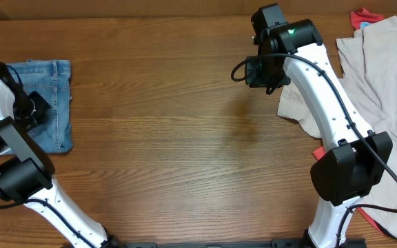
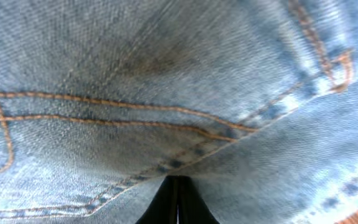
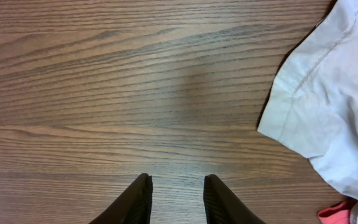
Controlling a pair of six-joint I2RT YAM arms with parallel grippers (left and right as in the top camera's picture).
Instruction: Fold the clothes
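Your left tool (image 2: 178,194) is closed, tips together, over the jeans (image 1: 52,103), which lie in a compact rectangle at the bench's (image 1: 171,131) left end. Your right tool (image 3: 178,190) stands narrowly apart, empty, near a beige garment (image 3: 328,106).

One pair of jeans (image 1: 55,96) at nine o'clock, one beige garment (image 1: 381,76) at three. Red cloth (image 1: 362,15) at one and five, count unclear. Two arms (image 1: 326,93).

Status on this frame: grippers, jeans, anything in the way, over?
Left gripper shut, right over the jeans. Right gripper open, empty, above bare table. Jeans folded compact by left arm. Beige garment far right, clear.
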